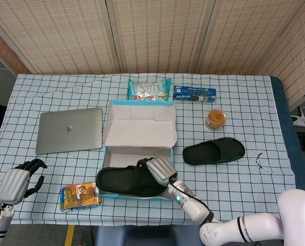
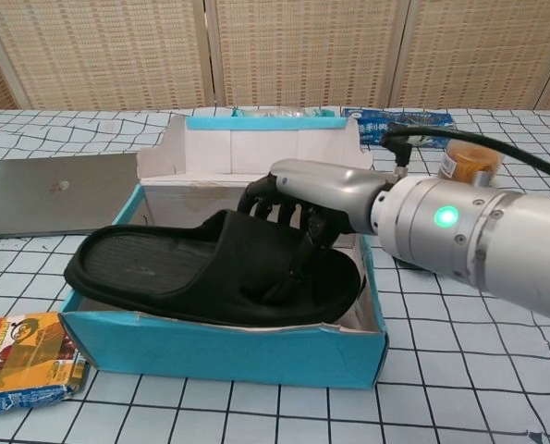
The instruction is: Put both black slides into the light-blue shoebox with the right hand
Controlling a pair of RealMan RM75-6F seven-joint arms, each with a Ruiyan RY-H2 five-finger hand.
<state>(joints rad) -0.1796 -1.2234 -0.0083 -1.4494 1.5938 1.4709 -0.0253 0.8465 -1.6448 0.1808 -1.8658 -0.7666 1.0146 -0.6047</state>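
My right hand [image 2: 302, 208] [image 1: 159, 169] grips one black slide [image 2: 210, 277] [image 1: 126, 180] by its strap and holds it partly lowered into the light-blue shoebox [image 2: 228, 347] [image 1: 137, 154], its heel still above the left wall. The other black slide [image 1: 214, 150] lies on the table right of the box; the chest view hides it behind my arm. My left hand [image 1: 19, 182] hangs at the table's front left corner with fingers curled in, holding nothing.
A grey laptop [image 1: 70, 129] [image 2: 53, 192] lies left of the box. An orange snack packet [image 1: 79, 196] [image 2: 20, 359] sits at the front left. Behind the box are a snack bag [image 1: 149, 89], a blue pack [image 1: 194, 94] and an orange-lidded jar [image 1: 216, 119] [image 2: 469, 159].
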